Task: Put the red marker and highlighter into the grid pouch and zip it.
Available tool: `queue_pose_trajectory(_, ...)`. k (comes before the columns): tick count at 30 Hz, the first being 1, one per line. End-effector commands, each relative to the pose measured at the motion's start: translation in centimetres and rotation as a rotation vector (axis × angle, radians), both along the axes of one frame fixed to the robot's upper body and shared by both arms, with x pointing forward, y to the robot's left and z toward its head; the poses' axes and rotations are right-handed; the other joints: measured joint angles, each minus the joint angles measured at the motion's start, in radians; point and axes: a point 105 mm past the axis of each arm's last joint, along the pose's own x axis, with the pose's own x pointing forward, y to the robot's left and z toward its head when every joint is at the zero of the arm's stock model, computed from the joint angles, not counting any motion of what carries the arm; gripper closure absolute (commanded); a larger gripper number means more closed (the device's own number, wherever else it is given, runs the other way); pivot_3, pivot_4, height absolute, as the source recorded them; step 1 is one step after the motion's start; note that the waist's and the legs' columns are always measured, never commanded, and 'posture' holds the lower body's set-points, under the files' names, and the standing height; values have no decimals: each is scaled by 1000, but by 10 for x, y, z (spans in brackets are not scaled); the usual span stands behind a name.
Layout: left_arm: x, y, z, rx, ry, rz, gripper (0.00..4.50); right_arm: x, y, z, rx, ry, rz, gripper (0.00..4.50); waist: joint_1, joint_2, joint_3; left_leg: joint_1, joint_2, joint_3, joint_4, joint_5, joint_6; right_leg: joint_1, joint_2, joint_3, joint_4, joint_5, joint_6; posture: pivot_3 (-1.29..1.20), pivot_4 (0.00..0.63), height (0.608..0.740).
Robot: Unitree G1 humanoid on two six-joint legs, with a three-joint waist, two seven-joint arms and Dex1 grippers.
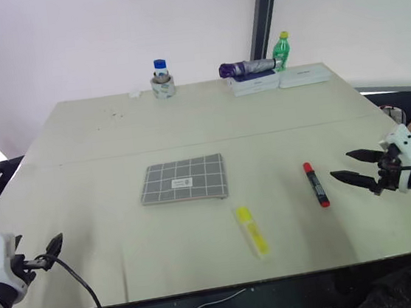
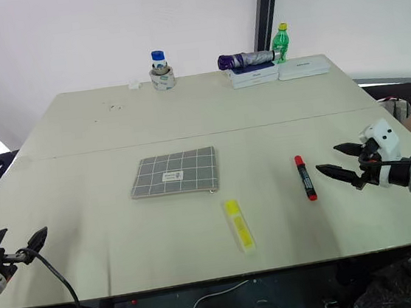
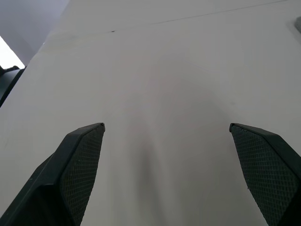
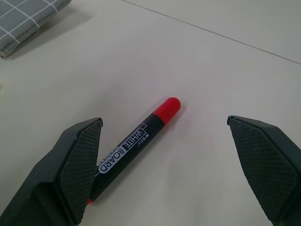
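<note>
**A:** Which arm is better placed for the red marker (image 1: 315, 184)?

**B:** The right one. In the left eye view the right gripper (image 1: 355, 166) sits at the right edge of the frame, just beside the marker, with its tips aimed toward it. The left gripper (image 1: 47, 250) is down in the lower left corner, well apart from everything.

**A:** How does the marker lie?

**B:** Right of centre on the table (image 1: 187, 119), its long axis running nearly top to bottom in the frame, with one red end toward the top. The gripper comes in from the side, so it meets the marker roughly across its length. In the right wrist view the marker lies slantwise between the fingers, closer to one of them.

**A:** Jaws?

**B:** Both grippers are spread wide and hold nothing.

**A:** And the other things?

**B:** The yellow highlighter (image 1: 251, 231) lies at lower centre, between the marker and the grid pouch (image 1: 184, 179), tilted a little from vertical. The pouch lies flat at centre, left of both pens. I judge the marker the likely first pick, since it is the nearest thing to the right gripper.
</note>
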Motion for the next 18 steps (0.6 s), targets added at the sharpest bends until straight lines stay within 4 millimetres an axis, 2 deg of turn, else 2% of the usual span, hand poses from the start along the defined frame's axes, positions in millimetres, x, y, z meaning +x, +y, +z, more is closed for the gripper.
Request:
queue_pose_trajectory(1, -1, 0, 15, 35, -43, -1, 19, 1, -2, 18, -9, -66, 1, 80, 0, 0, 0, 0, 0, 0, 0, 0, 0, 0, 0, 0, 0, 0, 0, 0, 150, 740)
queue_pose_trajectory(9, 2, -5, 14, 27, -45, -22, 19, 8, 4, 23, -32, -96, 2, 80, 0, 0, 0, 0, 0, 0, 0, 0, 0, 0, 0, 0, 0, 0, 0, 0, 150, 740)
queue_pose_trajectory(11, 4, -11, 11, 45, -35, -47, 19, 12, 15, 26, -38, -118, 27, 80, -1, 0, 0, 0, 0, 0, 0, 0, 0, 0, 0, 0, 0, 0, 0, 0, 150, 740)
queue_pose_trajectory(18, 15, -20, 8, 78, -30, -101, 19, 17, 71, 38, 28, -188, 160, 80, -1, 0, 0, 0, 0, 0, 0, 0, 0, 0, 0, 0, 0, 0, 0, 0, 150, 740)
